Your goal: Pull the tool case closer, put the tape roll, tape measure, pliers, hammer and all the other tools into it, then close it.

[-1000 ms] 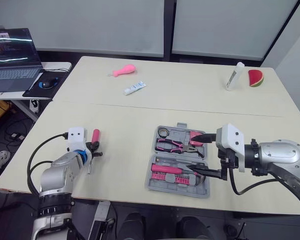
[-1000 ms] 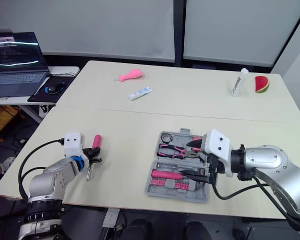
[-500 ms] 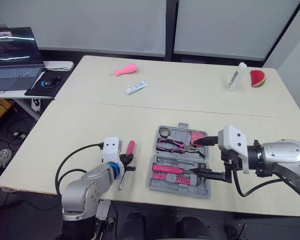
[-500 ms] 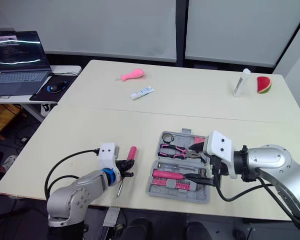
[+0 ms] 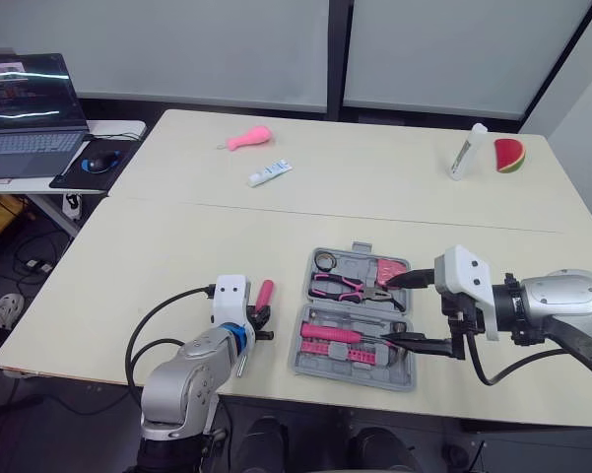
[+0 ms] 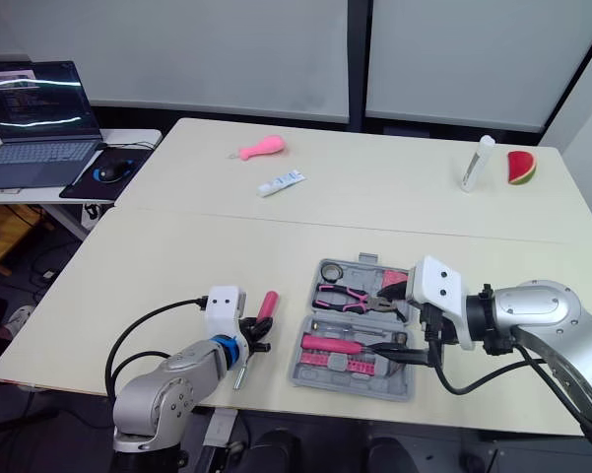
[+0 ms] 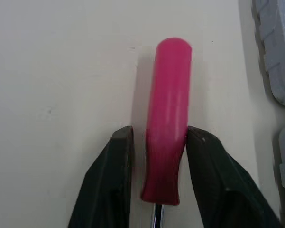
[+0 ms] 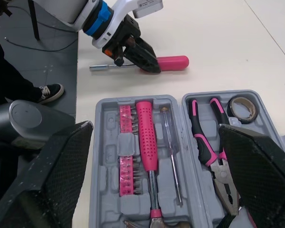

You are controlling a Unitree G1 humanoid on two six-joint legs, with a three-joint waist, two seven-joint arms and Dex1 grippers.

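Note:
The grey tool case (image 5: 347, 375) lies open near the table's front edge. It holds a tape roll (image 5: 322, 260), pink-handled pliers (image 5: 347, 286), a pink tape measure (image 5: 387, 271), a pink-handled hammer (image 8: 147, 137) and pink bits (image 8: 125, 154). Just left of the case, my left gripper (image 5: 257, 317) is opening around the pink handle of a screwdriver (image 7: 167, 118), whose metal shaft (image 5: 242, 359) points back toward me. One finger (image 7: 205, 166) is on each side of the handle, the left one clear of it. My right gripper (image 5: 411, 311) stands wide open over the case's right end, holding nothing.
On the far table lie a pink toy (image 5: 246, 140), a small white tube (image 5: 267, 173), a white bottle (image 5: 465, 151) and a watermelon slice (image 5: 508, 155). A laptop (image 5: 25, 108) and a mouse (image 5: 97, 163) sit on a side desk at the left.
My left gripper has carried the pink screwdriver to the right, from the table's left part to just beside the case. The right gripper has hardly moved.

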